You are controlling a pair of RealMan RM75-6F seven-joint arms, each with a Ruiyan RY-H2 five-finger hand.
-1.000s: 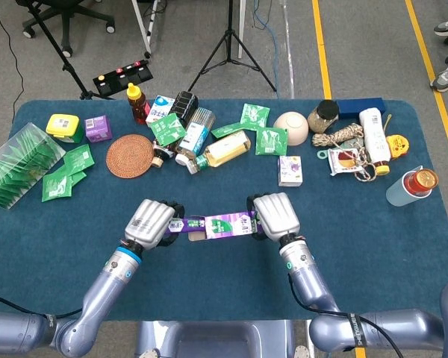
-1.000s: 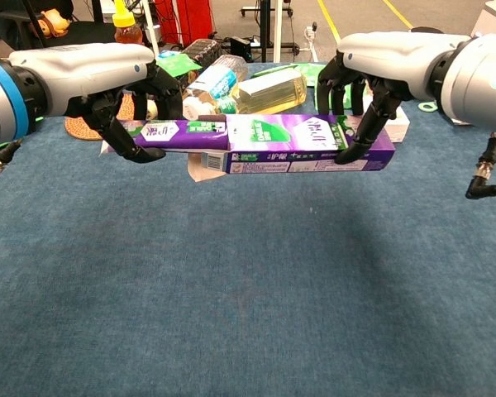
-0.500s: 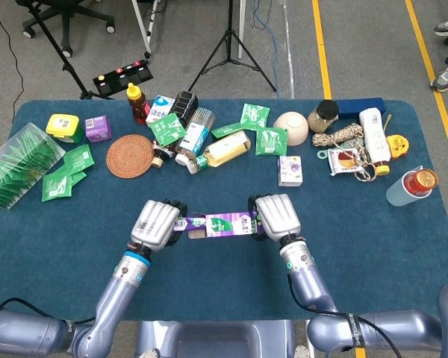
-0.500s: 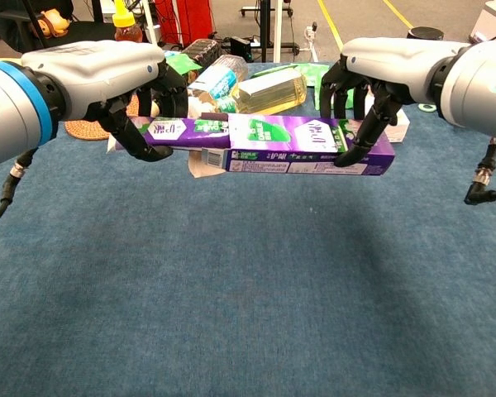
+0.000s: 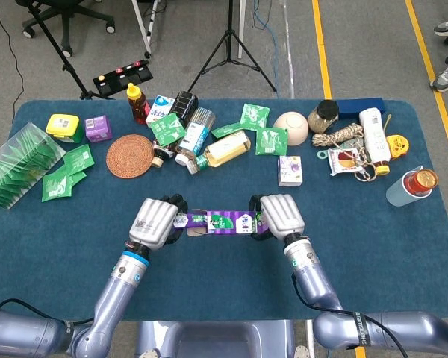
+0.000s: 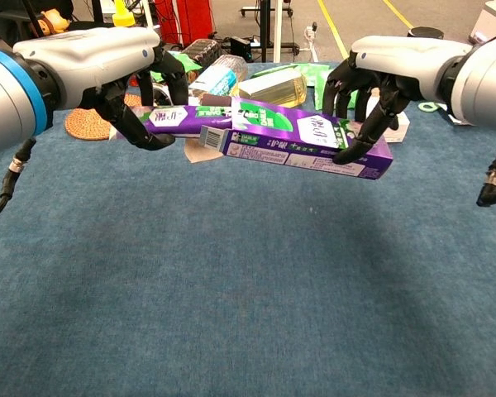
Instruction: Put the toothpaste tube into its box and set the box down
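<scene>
Bright even light, sharp, soft shadows

The long purple printed cardboard box [image 6: 310,139] looks smooth with a slight sheen, and the purple plastic toothpaste tube [image 6: 186,119] is glossier. The left hand [image 6: 136,91] and right hand [image 6: 372,83] have matt black fingers and smooth, silvery-grey shells. The blue table cover [image 6: 231,289] is matt, napped cloth like carpet. The round brown coaster [image 5: 131,156] looks woven and rough.

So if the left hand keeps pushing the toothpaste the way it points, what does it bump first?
Probably the box: the left hand aims the toothpaste tube into its open end, held by the right hand.
</scene>
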